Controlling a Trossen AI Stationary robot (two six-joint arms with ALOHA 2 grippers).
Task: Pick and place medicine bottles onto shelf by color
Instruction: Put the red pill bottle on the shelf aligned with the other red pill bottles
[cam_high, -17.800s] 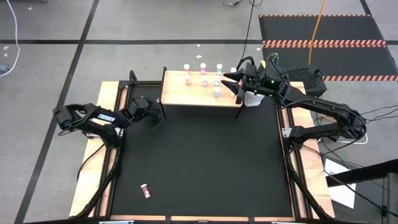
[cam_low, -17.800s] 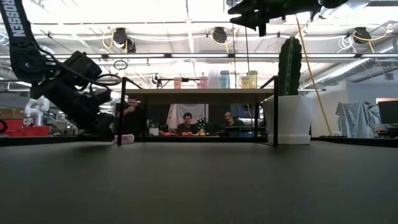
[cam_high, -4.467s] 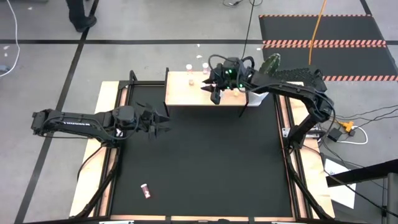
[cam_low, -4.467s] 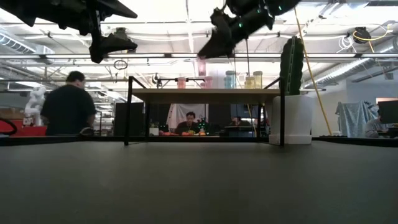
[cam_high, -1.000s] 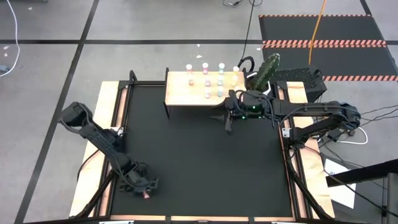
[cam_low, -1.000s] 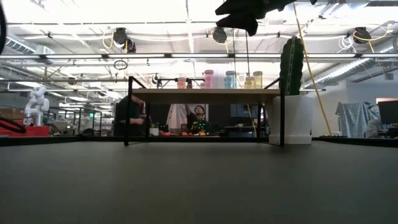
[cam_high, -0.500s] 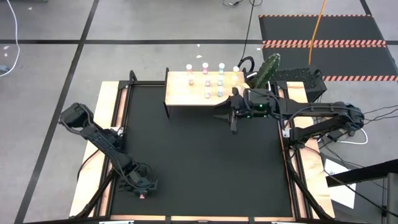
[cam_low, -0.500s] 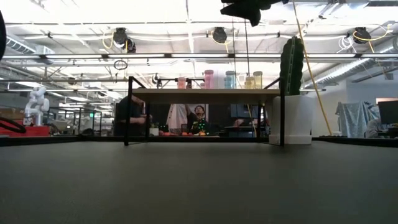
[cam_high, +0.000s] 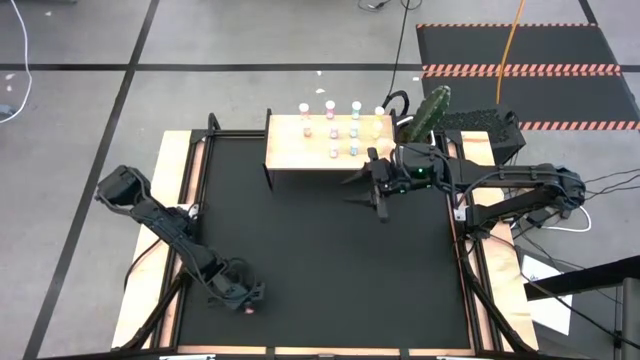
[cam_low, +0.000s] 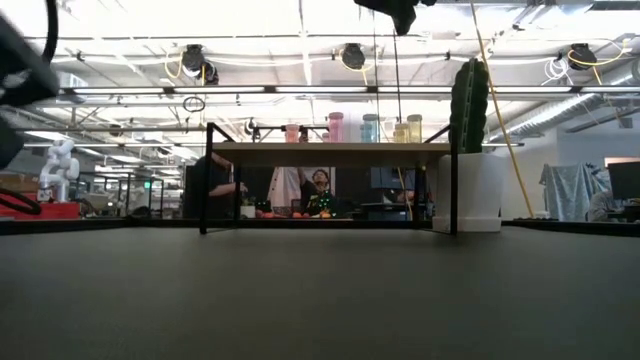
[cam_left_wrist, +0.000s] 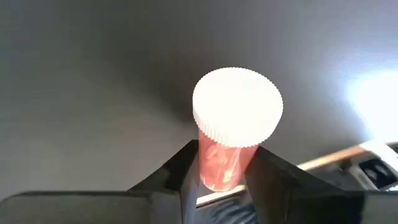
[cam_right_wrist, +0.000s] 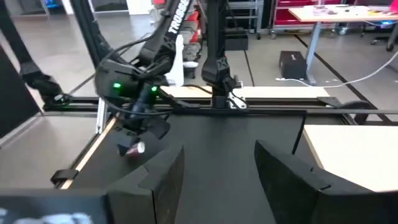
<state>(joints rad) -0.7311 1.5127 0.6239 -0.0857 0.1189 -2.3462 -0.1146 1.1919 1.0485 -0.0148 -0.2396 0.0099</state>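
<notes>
Black counter: left tool has just narrowed onto the white-capped pink plastic bottle, now lifted and moving right; right tool waits wide.

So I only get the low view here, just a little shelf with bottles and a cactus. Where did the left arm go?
Observer: The left gripper is at the table's near left corner, off your picture.
Operator: Is it holding anything?
Observer: Yes, its fingers are closed on a pink bottle with a white cap.
Operator: And the other arm?
Observer: The right gripper, open and empty, hangs just in front of the shelf.
</notes>
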